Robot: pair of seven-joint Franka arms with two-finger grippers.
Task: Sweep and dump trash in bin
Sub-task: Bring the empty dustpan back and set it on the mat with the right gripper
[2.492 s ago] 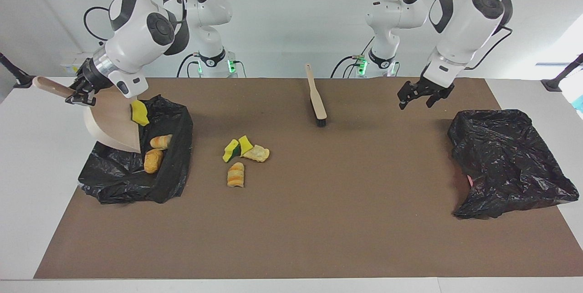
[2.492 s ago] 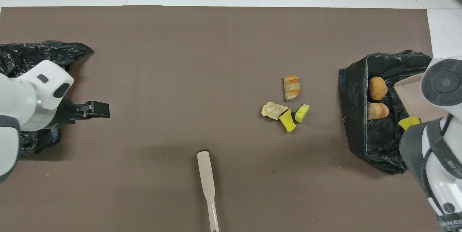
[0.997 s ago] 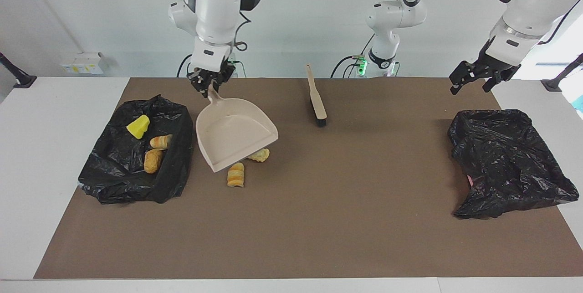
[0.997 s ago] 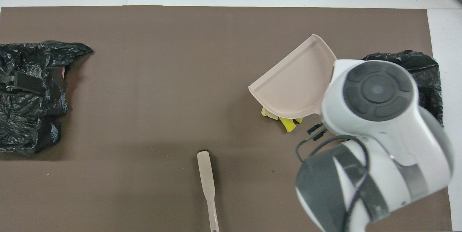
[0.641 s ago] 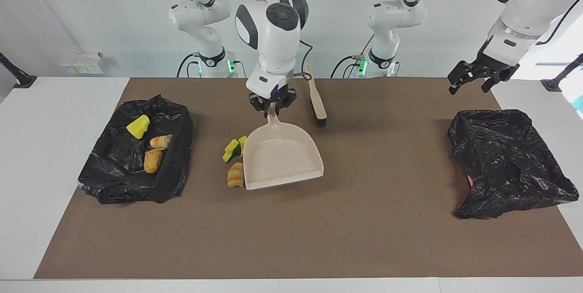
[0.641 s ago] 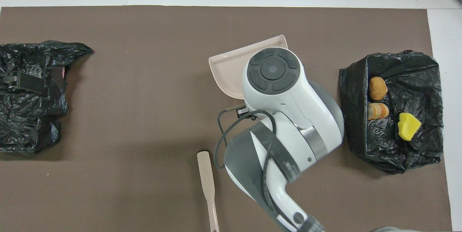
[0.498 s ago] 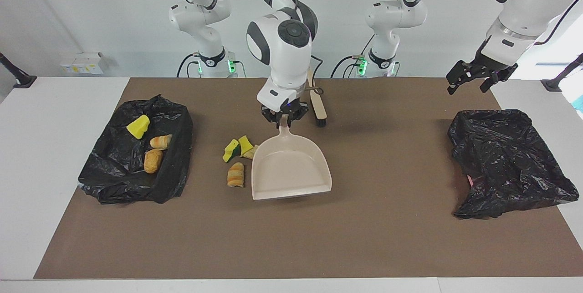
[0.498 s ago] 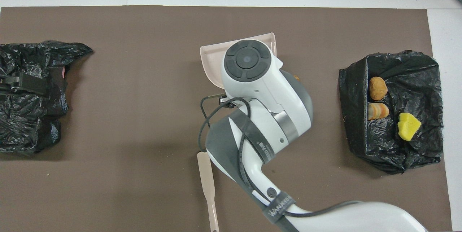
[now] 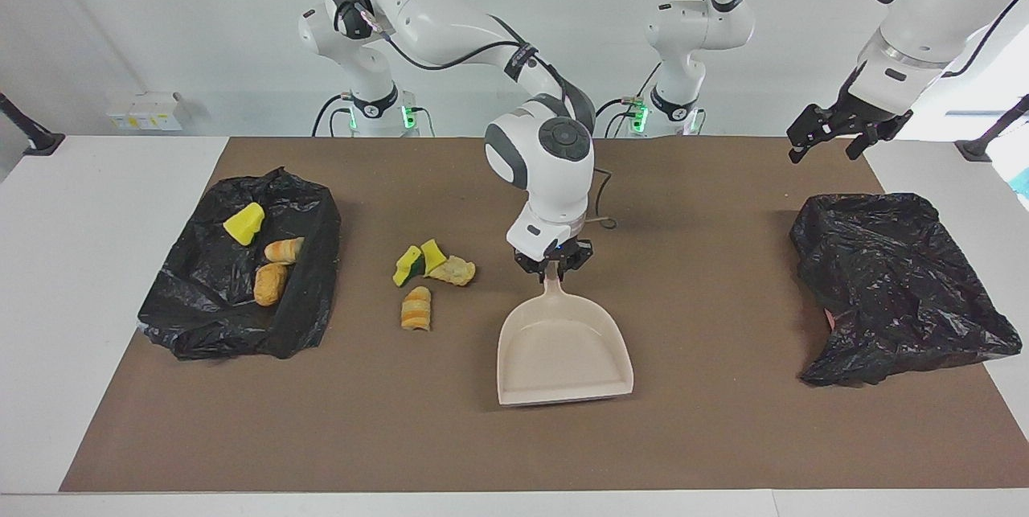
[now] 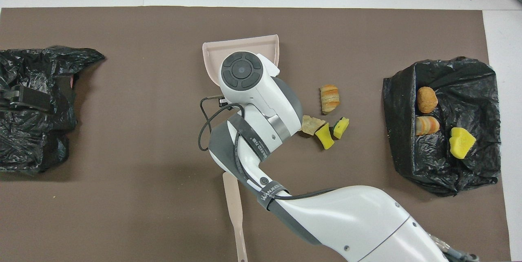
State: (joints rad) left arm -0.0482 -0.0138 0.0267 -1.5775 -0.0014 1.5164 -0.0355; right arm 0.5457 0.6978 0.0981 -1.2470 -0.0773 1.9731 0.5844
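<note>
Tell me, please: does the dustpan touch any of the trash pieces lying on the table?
Apart. In the facing view, bare brown table shows between the dustpan, held by the right gripper, and the nearest trash piece.

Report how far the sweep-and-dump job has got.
Done: three scraps lie in the black bag at the right arm's end. In hand: the right gripper is shut on the handle of the empty dustpan, mid-table. Left: four scraps lie on the mat; the brush lies untouched; the open left gripper waits.
</note>
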